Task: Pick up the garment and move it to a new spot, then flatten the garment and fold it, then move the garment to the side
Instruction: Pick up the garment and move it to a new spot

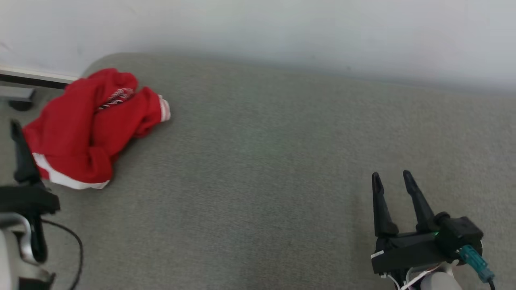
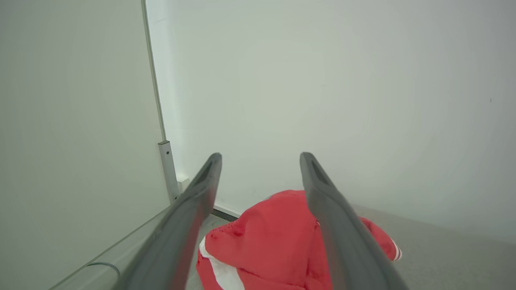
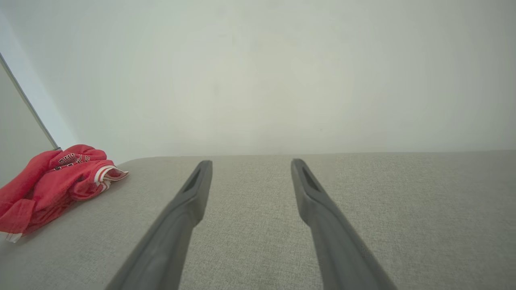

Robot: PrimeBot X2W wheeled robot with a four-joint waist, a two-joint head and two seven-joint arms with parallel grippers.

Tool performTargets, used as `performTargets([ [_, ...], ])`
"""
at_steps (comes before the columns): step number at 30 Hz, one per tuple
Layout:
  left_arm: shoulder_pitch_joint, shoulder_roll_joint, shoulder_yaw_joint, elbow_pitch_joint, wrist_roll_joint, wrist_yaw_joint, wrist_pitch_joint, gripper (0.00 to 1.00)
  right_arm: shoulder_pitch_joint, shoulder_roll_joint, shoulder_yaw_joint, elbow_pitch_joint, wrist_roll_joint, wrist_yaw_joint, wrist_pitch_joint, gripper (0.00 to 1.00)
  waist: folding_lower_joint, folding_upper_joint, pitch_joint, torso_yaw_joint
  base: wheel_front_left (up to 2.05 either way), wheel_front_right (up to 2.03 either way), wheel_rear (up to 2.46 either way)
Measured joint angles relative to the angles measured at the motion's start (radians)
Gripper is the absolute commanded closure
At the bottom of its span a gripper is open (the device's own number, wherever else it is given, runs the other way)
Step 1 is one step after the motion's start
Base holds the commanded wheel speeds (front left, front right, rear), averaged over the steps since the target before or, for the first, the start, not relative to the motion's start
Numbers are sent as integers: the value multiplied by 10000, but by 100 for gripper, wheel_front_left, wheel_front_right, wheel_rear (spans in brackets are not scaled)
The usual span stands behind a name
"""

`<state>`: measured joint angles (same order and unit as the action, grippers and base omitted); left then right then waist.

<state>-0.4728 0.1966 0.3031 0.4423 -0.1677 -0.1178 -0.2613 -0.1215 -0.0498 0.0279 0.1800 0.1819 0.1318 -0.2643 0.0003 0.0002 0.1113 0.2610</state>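
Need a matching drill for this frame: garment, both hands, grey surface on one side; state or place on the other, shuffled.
1. garment
2. left hand
3. right hand
4. grey surface

A. open, over bare fabric, lower right in the head view
B. crumpled red heap with white trim, far left
C. woven, carries the heap
D. open, fingers pointing at the red heap

Pairs: 1-B, 2-D, 3-A, 4-C
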Motion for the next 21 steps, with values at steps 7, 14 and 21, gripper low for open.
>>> performTargets([
  [7, -1620, 1129, -31, 1139, -190, -67, 0, 0, -434, -6, -88, -184, 180, 0, -2, 0, 0, 0, 845, -976, 0, 0, 0],
  [14, -2809, 2157, -336, 2587, -800, -128, 307, 0, -686, -4, -94, -291, 267, 0, -2, 0, -1, 1, 1610, -1872, 0, 0, 0],
  [21, -3530, 2984, -1028, 3919, -1231, -136, 1187, 0, -872, -8, -203, -439, 230, 0, -2, 0, 0, 0, 2383, -2542, 0, 0, 0],
])
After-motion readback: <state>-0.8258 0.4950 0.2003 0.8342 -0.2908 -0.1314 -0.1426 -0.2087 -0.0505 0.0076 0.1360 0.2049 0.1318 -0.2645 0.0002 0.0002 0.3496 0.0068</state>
